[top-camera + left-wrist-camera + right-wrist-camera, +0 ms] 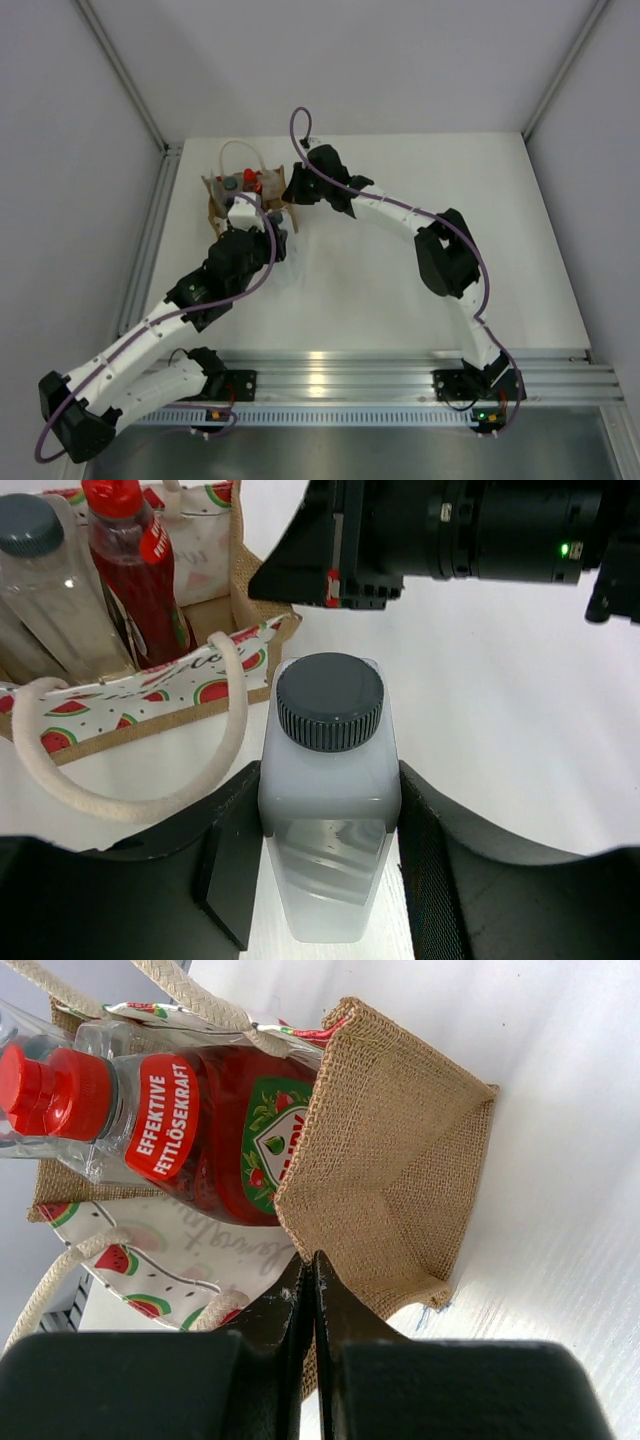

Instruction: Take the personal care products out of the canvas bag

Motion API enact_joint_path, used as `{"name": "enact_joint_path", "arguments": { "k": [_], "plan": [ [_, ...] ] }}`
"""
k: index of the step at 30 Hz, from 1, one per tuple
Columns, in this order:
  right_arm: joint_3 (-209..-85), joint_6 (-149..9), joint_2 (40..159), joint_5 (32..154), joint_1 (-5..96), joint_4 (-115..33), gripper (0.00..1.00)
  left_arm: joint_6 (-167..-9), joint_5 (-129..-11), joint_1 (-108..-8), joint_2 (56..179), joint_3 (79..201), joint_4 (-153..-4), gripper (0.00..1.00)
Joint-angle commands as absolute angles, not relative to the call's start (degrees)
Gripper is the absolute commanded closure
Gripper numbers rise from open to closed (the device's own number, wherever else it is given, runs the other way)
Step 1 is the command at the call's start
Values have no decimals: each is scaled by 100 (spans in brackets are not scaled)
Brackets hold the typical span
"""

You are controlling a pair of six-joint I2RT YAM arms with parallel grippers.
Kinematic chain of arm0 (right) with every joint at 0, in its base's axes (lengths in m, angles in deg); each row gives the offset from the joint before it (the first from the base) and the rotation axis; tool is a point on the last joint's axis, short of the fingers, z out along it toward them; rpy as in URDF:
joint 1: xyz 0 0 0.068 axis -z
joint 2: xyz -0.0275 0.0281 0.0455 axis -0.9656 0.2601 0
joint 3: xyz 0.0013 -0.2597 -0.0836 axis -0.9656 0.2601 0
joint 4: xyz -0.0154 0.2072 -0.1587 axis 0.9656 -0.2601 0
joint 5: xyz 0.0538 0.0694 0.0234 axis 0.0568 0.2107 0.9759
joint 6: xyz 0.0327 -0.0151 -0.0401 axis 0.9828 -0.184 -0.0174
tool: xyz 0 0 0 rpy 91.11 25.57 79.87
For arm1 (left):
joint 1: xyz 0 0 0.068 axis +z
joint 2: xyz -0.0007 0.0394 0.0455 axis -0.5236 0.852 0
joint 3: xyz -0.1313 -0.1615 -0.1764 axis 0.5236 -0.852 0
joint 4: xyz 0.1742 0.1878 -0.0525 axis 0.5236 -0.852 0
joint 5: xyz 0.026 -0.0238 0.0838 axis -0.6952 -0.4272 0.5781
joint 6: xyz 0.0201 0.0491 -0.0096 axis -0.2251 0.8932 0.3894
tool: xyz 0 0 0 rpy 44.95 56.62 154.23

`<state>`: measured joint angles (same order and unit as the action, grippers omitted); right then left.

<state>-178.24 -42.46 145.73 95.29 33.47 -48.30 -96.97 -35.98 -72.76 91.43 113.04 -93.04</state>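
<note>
The canvas bag (222, 195) stands at the table's far left, with tan burlap ends (400, 1150) and watermelon-print sides (150, 695). My left gripper (330, 815) is shut on a white bottle (330, 780) with a dark round cap, held just outside the bag's near right corner. Whether it touches the table I cannot tell. A red bottle (135, 565) with a red cap and a clear bottle (45, 590) with a grey cap are inside the bag. My right gripper (313, 1265) is shut on the bag's burlap end wall. The fourth bottle is hidden.
The white rope handle (120, 805) hangs over the bag's near side beside my left finger. The right arm's wrist (450, 530) is behind and to the right of the bottle. A metal rail (150, 230) runs along the table's left edge near the bag.
</note>
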Motion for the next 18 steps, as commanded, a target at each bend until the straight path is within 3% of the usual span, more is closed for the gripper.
{"name": "enact_joint_path", "arguments": {
  "k": [1,18],
  "plan": [
    [-17851,-4429,14898,9517,3405,-4980,100,-9596,-3303,-7542,8718,11069,-7310,100],
    [-17790,-4491,14907,9535,3405,-4989,100,-9023,-2678,-8448,8622,9354,-5533,100]
  ]
}}
